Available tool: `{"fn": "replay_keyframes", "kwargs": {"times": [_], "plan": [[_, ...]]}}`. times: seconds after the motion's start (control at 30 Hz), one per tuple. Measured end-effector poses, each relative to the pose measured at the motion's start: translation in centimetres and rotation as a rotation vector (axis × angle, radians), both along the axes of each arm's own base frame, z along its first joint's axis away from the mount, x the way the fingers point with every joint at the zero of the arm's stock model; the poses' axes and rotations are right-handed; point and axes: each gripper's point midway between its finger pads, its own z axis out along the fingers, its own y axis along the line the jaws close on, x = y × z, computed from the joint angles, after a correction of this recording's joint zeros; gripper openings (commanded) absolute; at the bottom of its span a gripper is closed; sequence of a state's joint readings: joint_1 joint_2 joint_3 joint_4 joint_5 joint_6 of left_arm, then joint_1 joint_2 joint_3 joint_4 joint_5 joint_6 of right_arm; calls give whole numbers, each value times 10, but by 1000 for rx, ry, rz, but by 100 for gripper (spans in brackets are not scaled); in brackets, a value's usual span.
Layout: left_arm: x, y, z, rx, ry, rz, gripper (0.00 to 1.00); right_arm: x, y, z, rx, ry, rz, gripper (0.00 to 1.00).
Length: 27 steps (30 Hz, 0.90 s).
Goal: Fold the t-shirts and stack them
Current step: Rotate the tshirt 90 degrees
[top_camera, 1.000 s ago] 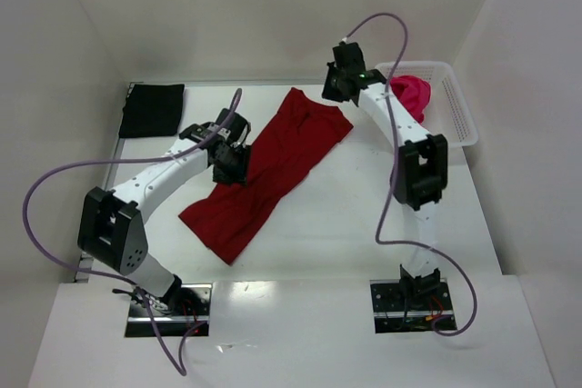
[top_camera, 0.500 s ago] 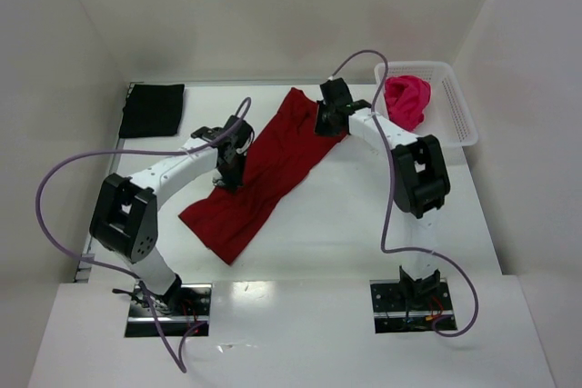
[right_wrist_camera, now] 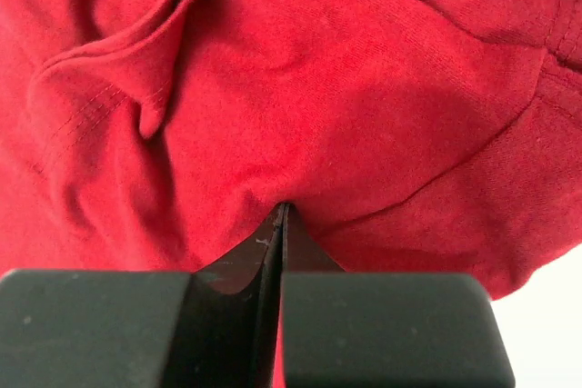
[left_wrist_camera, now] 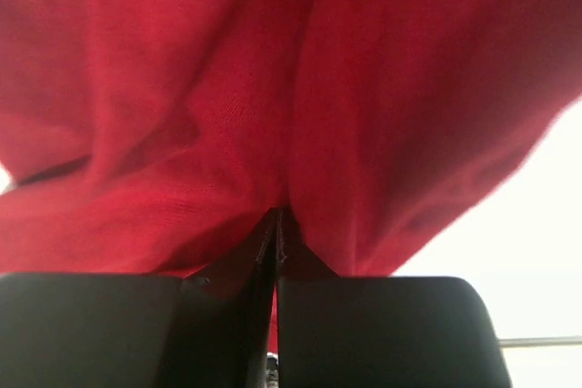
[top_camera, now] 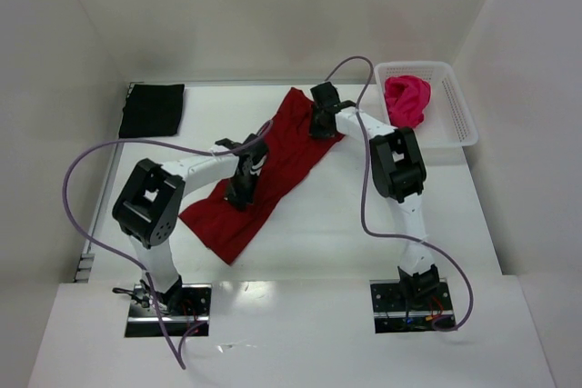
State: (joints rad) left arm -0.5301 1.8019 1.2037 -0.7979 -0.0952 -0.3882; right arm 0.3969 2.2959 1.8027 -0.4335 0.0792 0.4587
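The dark crimson red t-shirt point(top_camera: 277, 165) lies spread in a long diagonal strip across the table's middle. My left gripper point(top_camera: 242, 190) is shut on its cloth near the lower left part; the left wrist view point(left_wrist_camera: 273, 106) is filled with red folds and the jaws meet at the cloth. My right gripper point(top_camera: 320, 123) is shut on the shirt's upper right end, seen up close in the right wrist view point(right_wrist_camera: 300, 97). The black t-shirt point(top_camera: 152, 109) lies folded at the back left. The magenta-pink t-shirt point(top_camera: 406, 100) is bunched in the basket.
The white plastic lattice basket point(top_camera: 457, 115) stands at the back right by the wall. Purple cables loop from both arms over the table. White walls close in the table on three sides.
Both grippers have moved onto the red shirt: the left one came down onto its lower half, the right one came down onto its upper end. The shirt has bunched slightly there.
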Motion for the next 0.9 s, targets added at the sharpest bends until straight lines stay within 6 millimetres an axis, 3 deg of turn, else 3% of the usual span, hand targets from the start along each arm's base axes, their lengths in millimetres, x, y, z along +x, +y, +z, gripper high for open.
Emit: {"fn": "replay_keyframes", "kwargs": {"times": [0.1,0.43,0.9], "plan": [[-6,2,-16,26,44,-3,3,6,0,1,-9,-6,-7,1],[-14,-8,-19,37,51,-79,0,49,18,4,5,-64,11,1],[-49,-107,-17,-230,169,-290,0,77,53,4,104,-95,115,1]]}}
